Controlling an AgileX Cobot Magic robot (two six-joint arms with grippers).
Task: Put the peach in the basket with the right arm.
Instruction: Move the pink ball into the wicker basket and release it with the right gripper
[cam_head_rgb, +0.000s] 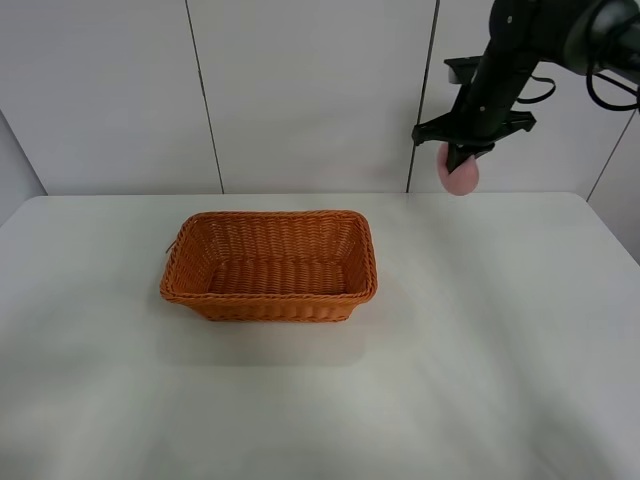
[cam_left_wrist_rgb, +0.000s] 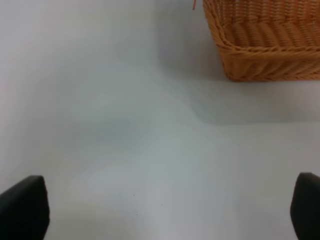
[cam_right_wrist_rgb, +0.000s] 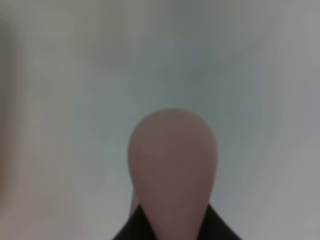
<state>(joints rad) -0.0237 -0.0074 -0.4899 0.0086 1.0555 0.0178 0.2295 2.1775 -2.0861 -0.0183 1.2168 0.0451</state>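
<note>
The pink peach (cam_head_rgb: 462, 177) hangs high above the table's back right, held in my right gripper (cam_head_rgb: 458, 160), which is shut on it. In the right wrist view the peach (cam_right_wrist_rgb: 172, 167) fills the lower middle, with black fingers (cam_right_wrist_rgb: 217, 227) clamped at its base. The orange-brown wicker basket (cam_head_rgb: 268, 296) stands on the table left of centre, well left of and below the peach. One corner of the basket (cam_left_wrist_rgb: 265, 55) shows in the left wrist view. My left gripper (cam_left_wrist_rgb: 160, 210) is open over bare table, its black fingertips (cam_left_wrist_rgb: 25, 205) wide apart.
The white table (cam_head_rgb: 480, 330) spreads around the basket. A panelled white wall (cam_head_rgb: 300, 90) rises behind the back edge. The right arm (cam_head_rgb: 520, 50) with its black cables reaches in from the upper right corner.
</note>
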